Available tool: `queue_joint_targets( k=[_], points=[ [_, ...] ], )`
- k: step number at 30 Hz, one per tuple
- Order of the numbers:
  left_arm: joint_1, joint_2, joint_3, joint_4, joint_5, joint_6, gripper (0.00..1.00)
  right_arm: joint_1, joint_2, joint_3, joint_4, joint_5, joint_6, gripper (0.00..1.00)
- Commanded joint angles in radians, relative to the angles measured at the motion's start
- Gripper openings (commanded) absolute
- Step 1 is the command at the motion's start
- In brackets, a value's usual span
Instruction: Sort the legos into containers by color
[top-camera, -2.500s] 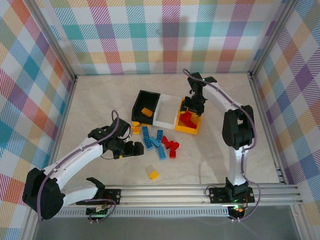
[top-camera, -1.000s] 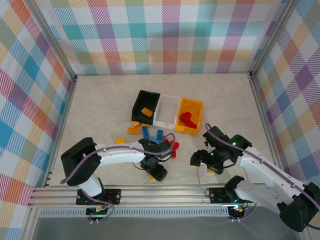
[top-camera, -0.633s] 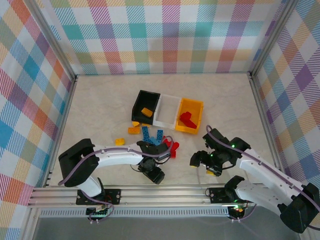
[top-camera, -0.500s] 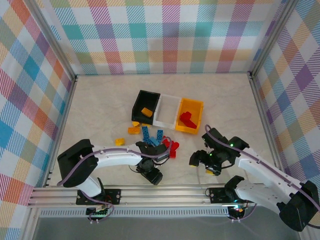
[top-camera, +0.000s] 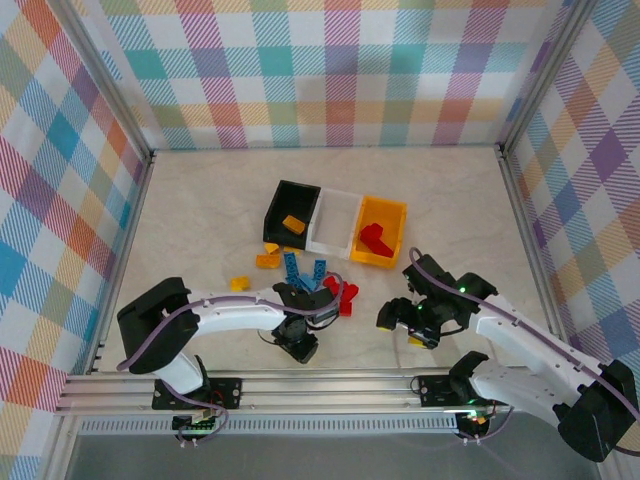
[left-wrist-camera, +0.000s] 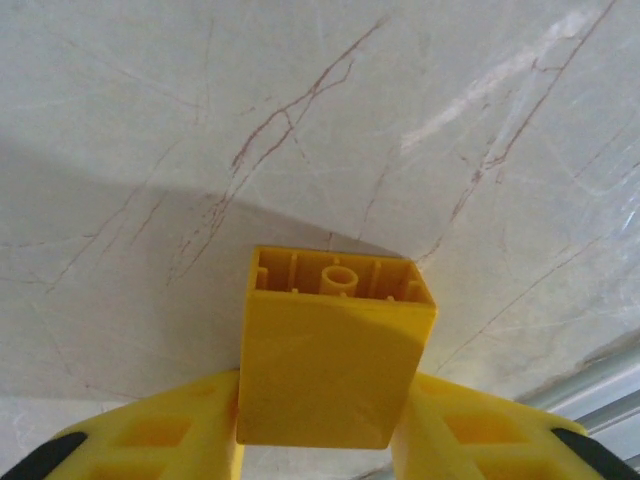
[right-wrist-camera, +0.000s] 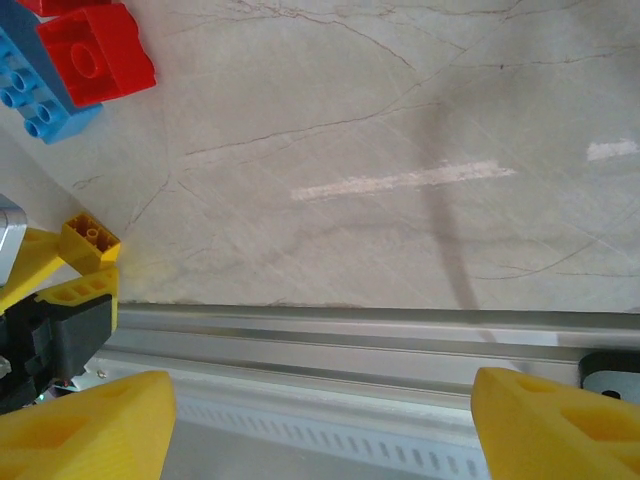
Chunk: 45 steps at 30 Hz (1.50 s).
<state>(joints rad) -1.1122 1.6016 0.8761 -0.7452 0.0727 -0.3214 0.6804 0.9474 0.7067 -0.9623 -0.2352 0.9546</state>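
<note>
Marble-veined surface (left-wrist-camera: 150, 120), near edge: the left claw (left-wrist-camera: 322, 432) clamps a yellow brick (left-wrist-camera: 335, 350) by its sides while the right claw (right-wrist-camera: 320, 425) gapes wide and empty, and a shallow grip could let the brick twist free short of the black bin (top-camera: 290, 205), well apart.

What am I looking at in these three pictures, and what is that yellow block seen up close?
Two robot arms are bolted at the near edge of a table. One picture looks down from above; the other two come from cameras on the wrists. On the table lie blue bricks, red bricks and loose yellow bricks, near a black bin, a white bin and a yellow-orange bin. The left gripper pinches a yellow brick, whose hollow underside its wrist camera shows. The right gripper is open and empty.
</note>
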Motion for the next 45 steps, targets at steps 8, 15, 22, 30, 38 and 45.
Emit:
queue_joint_targets(
  k=[8,15,22,30,38,45],
  points=[
    [-0.013,0.009,0.023,0.031,0.038,-0.028,0.30,0.002,0.053,0.042,0.043,0.001,-0.017,0.77],
    [0.086,-0.094,0.047,-0.025,0.026,-0.058,0.30,0.001,0.120,0.101,0.062,-0.020,-0.091,0.77],
    [0.259,-0.224,0.113,-0.083,0.055,-0.063,0.30,0.001,0.148,0.126,0.077,-0.029,-0.120,0.78],
    [0.499,-0.180,0.361,-0.164,0.073,-0.002,0.30,0.002,0.124,0.108,0.118,-0.048,-0.089,0.78],
    [0.618,0.060,0.668,-0.222,0.019,0.034,0.29,0.004,0.111,0.101,0.143,-0.043,-0.076,0.78],
    [0.670,0.293,0.873,-0.242,-0.011,0.080,0.29,0.007,0.108,0.112,0.119,-0.038,-0.079,0.78]
  ],
)
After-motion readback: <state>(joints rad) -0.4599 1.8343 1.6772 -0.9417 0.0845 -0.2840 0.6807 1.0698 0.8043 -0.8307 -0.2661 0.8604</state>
